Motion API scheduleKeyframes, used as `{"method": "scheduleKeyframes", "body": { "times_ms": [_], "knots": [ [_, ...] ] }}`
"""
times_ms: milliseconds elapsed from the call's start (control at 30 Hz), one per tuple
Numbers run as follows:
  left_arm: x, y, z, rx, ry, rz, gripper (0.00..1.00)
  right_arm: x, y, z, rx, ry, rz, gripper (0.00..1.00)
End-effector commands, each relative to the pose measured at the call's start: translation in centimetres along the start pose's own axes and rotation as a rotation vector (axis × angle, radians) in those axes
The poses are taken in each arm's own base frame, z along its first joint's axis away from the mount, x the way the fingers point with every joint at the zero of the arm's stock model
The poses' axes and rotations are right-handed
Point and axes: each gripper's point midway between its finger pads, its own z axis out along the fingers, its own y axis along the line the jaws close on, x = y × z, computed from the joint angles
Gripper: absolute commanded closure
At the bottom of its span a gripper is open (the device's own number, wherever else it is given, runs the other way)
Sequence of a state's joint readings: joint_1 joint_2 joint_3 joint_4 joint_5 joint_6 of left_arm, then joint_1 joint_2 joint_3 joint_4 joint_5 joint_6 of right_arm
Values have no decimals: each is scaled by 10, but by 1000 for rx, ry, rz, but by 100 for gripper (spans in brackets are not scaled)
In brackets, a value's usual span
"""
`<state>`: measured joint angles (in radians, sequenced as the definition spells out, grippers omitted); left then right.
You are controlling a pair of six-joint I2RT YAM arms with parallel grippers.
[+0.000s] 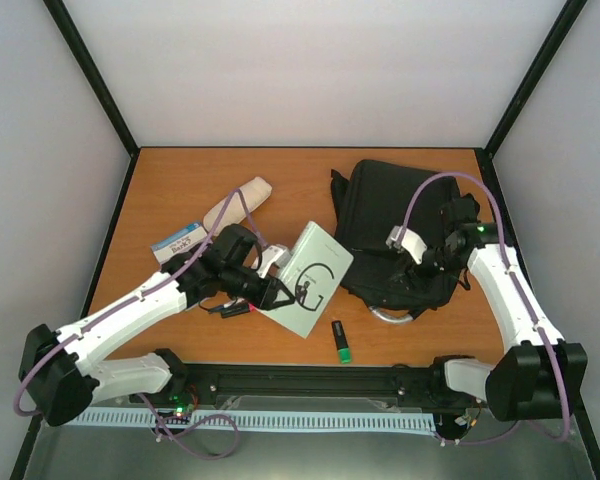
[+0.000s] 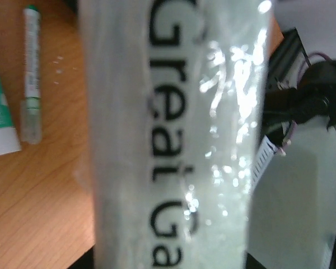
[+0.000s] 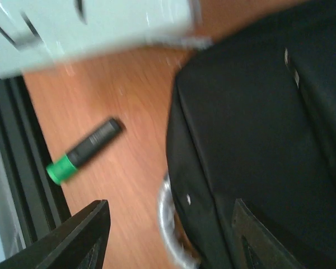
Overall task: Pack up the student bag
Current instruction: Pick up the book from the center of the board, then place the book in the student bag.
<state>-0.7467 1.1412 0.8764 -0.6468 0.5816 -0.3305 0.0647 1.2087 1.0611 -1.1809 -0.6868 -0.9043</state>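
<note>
While a green-capped marker (image 1: 341,342) is lying nearest my bases on the surface (image 1: 180,180), my left gripper (image 1: 278,288) is clamping the edge of a pale green book (image 1: 318,275). My right gripper (image 3: 169,206) is standing open, gripping nothing, at the near edge of the black backpack (image 1: 390,215), which is sitting just right of the book. A cream pouch (image 1: 238,205) is lying farther back.
</note>
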Motion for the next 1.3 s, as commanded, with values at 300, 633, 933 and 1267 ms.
{"method": "scheduleKeyframes", "body": {
  "times_ms": [300,633,933,1267],
  "knots": [
    [-37,-13,-11,58,-249,-45,99,81,-50,4,283,301,-178,44],
    [-31,-4,-1,54,-230,-106,99,99,-53,26,267,309,-240,31],
    [-31,-2,5,63,-217,-123,99,113,-74,53,231,333,-155,25],
    [-23,6,9,47,-211,-135,99,107,-91,59,257,314,-136,54]
  ]
}}
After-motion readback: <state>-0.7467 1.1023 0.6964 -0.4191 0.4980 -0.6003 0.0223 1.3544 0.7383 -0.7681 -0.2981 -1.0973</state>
